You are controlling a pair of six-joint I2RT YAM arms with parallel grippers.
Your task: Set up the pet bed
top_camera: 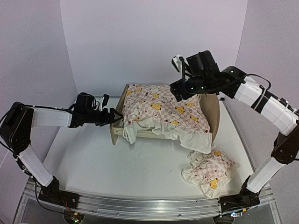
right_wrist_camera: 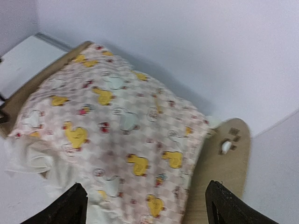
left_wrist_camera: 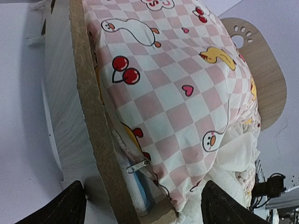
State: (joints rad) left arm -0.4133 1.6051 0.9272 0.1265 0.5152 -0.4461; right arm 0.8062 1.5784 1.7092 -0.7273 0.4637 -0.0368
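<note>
The pillow (top_camera: pixel 209 171) is lying loose on the surface (top_camera: pixel 140 172), near right. The pet bed (top_camera: pixel 213 113) is sitting centre, quilt (top_camera: pixel 163 109) spread over it. The left pincer (top_camera: pixel 117 117) at its left end and the right pincer (right_wrist_camera: pixel 148 207) above are gaping empty; more quilt adjusting probably comes next.

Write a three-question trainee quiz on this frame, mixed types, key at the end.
1. True or false: the pillow lies on the pet bed.
2. Which gripper is nearer the headboard? A) left gripper B) right gripper
3. What is draped over the bed and spills over its near side?
Key: 1. False: it lies on the table, apart from the bed. 2. B. 3. The quilt.
</note>
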